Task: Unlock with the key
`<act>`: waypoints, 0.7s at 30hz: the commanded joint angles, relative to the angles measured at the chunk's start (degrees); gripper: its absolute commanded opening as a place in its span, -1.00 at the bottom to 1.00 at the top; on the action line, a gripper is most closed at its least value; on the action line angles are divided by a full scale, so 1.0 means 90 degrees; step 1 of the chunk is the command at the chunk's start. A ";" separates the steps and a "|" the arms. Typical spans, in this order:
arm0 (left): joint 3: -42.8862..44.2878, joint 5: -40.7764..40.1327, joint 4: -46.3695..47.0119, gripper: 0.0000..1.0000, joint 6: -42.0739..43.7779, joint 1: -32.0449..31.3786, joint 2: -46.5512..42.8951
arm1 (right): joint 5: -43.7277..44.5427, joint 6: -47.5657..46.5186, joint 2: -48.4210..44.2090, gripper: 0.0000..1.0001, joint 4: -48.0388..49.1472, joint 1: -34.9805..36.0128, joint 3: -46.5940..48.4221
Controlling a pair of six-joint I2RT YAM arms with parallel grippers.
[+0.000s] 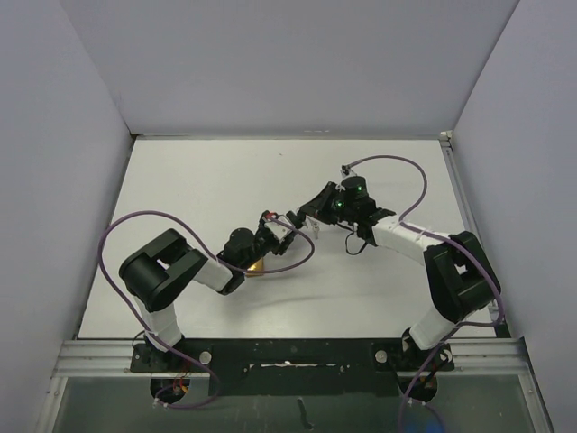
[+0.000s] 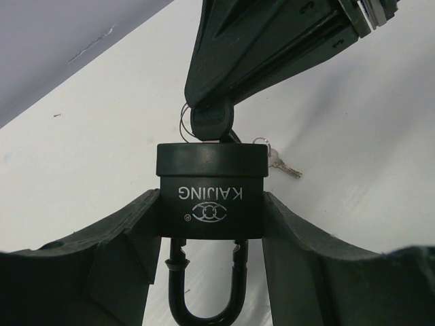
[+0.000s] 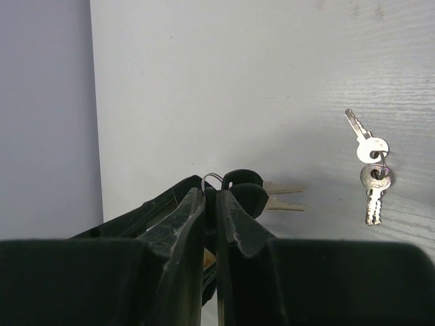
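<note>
Bracing the lock (image 2: 211, 170) steady, the half-open left pincer (image 2: 212, 214) clamps it; the right pincer (image 3: 211, 198), at 12 o'clock, pinches the key (image 2: 212, 122) tight for turning.

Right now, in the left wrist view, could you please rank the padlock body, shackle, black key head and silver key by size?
padlock body
shackle, partly out of frame
black key head
silver key, though it seems farther back

White tabletop (image 1: 207, 180) enclosed on three sides by plain pale grey walls (image 1: 297, 63); aluminium rail (image 1: 90, 359) along near edge; soft, even light.
</note>
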 commanded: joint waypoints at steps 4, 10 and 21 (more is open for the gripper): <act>0.0515 -0.0333 0.1893 -1.00 0.0203 -0.0033 -0.0219 | -0.0550 0.0218 0.0223 -1.00 -0.1000 0.0573 0.0262; 0.0449 -0.0374 0.1922 -1.00 0.0242 -0.0033 -0.0260 | -0.0494 0.0156 0.0240 -1.00 -0.1101 0.0602 0.0377; 0.0299 -0.0529 0.1691 -1.00 0.0021 -0.0005 -0.0360 | -0.0539 -0.0262 -0.0298 -0.45 -0.0689 0.0267 0.0310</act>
